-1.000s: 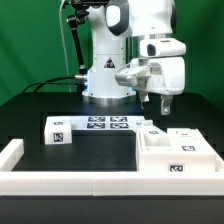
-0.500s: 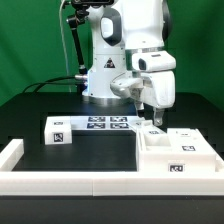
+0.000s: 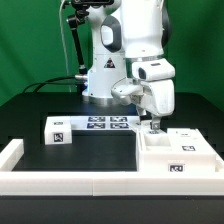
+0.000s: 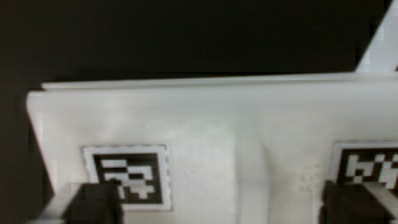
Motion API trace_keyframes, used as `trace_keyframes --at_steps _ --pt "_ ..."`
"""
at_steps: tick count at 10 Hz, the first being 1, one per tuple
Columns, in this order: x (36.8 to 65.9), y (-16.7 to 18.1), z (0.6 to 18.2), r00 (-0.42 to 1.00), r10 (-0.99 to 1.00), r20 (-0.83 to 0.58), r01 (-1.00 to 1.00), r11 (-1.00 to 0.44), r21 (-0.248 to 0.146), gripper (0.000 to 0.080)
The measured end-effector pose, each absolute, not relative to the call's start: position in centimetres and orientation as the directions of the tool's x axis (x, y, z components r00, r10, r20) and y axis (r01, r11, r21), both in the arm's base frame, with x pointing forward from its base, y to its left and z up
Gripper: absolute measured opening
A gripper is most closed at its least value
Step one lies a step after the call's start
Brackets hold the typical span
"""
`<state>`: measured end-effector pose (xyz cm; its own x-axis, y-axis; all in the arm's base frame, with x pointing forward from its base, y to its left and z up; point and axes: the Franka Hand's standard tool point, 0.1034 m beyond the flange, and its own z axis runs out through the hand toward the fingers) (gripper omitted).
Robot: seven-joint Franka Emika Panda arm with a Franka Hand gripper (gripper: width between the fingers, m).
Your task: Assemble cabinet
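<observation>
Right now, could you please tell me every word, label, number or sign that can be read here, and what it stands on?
No word, brand or number can be read in either view.
Signs: a triangular warning sticker on the robot's base, and black-and-white square tags, patterns without letters, on the cabinet, the loose white block and the marker board.
Wrist view: two such tags on a white panel, blurred, nothing legible.
</observation>
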<state>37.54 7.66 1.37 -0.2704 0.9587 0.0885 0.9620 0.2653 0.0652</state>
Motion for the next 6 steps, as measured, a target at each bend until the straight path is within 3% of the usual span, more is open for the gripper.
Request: trace_keyframes --at_steps 1,2,4,5,6 --pt "37.47 7.65 1.29 -0.270 0.959 0.089 0.962 0.265 0.063 0.0420" --pt "37.46 7.65 1.29 -0.269 0.959 0.089 0.962 0.264 0.063 0.0420" --pt "37.45 7.65 1.29 -0.269 0.959 0.089 0.962 0.264 0.062 0.0147" --pt "37.49 7.64 1.35 -0.269 0.959 0.089 0.962 0.264 0.064 0.0147" --pt "37.50 7.64 1.36 -0.268 0.959 0.088 0.963 0.264 0.064 0.0068"
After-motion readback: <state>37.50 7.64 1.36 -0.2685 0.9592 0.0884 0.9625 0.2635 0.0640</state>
